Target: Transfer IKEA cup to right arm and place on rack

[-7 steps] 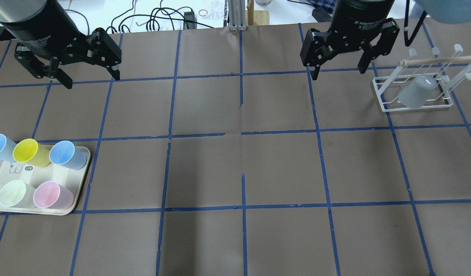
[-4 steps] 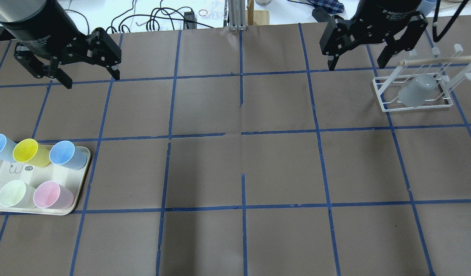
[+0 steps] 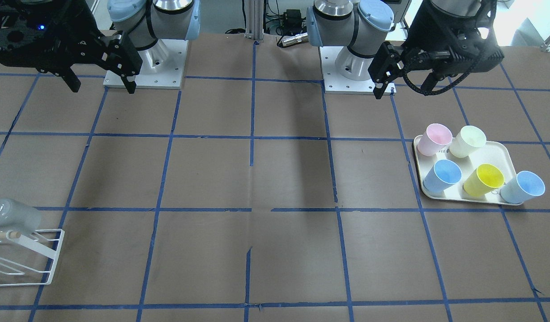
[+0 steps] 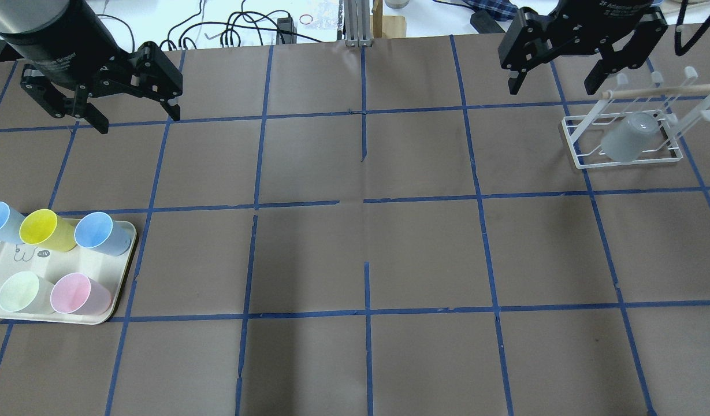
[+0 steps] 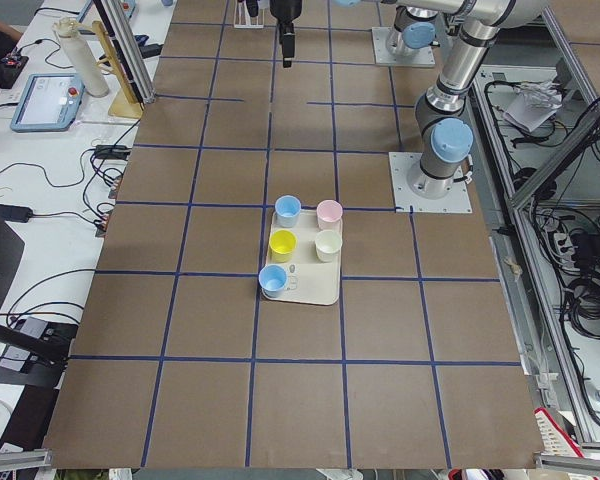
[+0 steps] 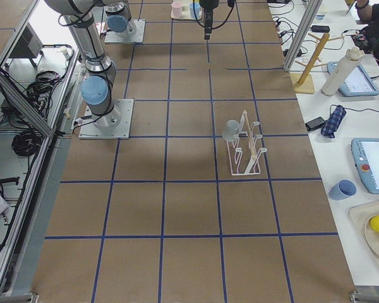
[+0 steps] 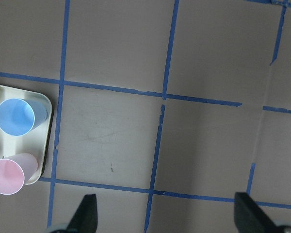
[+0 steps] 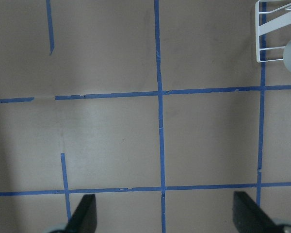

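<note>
– Right gripper [image 4: 551,89] has slid toward the far right corner of the overhead view over the past second. Nothing else has shifted.

– Is it carrying anything?

– No. Its jaws are spread wide with only the brown table [image 4: 418,254] showing between them, and the right wrist view says the same. The left gripper [image 4: 139,121] hangs just as wide and just as empty over the far left.

– And lower down?

– A cream tray [image 4: 60,263] lies at the near left with five coloured cups [image 4: 80,293] upright on it. Well apart from it, at the far right, stands the white wire rack [image 4: 580,160] with its wooden dowel [image 4: 666,90].

– So where's the IKEA cup?

– The IKEA cup [image 4: 626,138], pale grey, is on the rack. It's tipped mouth-down on the slant, with its base toward the overhead camera. To my eye the placing is done and the right gripper is clearing off.

– If it needed gripping again?

– I'd judge it light, thin-walled plastic, stiff enough and not fragile. The matte skin should help the pads. The taper could still let it squirt toward the narrow base under a hard pinch. I'd hold it across the wall at about mid-height, gently.
</note>
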Controlling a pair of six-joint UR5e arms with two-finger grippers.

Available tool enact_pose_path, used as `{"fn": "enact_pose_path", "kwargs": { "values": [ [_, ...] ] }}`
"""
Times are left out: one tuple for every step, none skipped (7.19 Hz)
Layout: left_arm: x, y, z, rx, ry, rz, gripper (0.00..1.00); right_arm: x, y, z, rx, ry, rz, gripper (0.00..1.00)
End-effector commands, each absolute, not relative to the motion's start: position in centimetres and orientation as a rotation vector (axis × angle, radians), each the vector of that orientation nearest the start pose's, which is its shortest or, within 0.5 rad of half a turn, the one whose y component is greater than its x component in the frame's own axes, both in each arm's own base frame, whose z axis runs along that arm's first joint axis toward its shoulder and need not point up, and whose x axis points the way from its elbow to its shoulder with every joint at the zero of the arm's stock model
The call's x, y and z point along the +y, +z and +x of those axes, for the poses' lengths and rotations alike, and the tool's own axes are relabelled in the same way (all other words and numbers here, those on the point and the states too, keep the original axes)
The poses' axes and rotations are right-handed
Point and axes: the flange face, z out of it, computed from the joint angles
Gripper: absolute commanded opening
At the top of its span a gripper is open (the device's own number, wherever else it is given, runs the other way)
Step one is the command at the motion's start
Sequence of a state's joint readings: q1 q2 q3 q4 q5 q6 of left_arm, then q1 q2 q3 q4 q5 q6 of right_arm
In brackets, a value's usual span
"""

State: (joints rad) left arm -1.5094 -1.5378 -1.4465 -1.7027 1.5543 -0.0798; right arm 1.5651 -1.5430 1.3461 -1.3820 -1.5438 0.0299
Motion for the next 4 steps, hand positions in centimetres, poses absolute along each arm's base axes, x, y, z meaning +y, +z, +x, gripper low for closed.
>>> {"fn": "enact_pose_path", "kwargs": {
  "values": [
    [-48.32,55.13,-10.51,3.146,-0.039,-0.225,1.0,-49.79,56.6,13.71,3.126,-0.019,0.045,1.0],
    [-48.44,55.06,-10.47,3.143,-0.036,-0.224,1.0,-49.85,56.53,13.79,3.118,-0.016,0.045,1.0],
    [-48.45,55.13,-10.46,3.141,-0.039,-0.222,1.0,-49.85,56.53,13.79,3.118,-0.016,0.045,1.0],
    [-48.64,54.93,-10.47,3.144,-0.034,-0.222,1.0,-49.91,56.45,13.77,3.12,-0.014,0.045,1.0]
  ]
}}
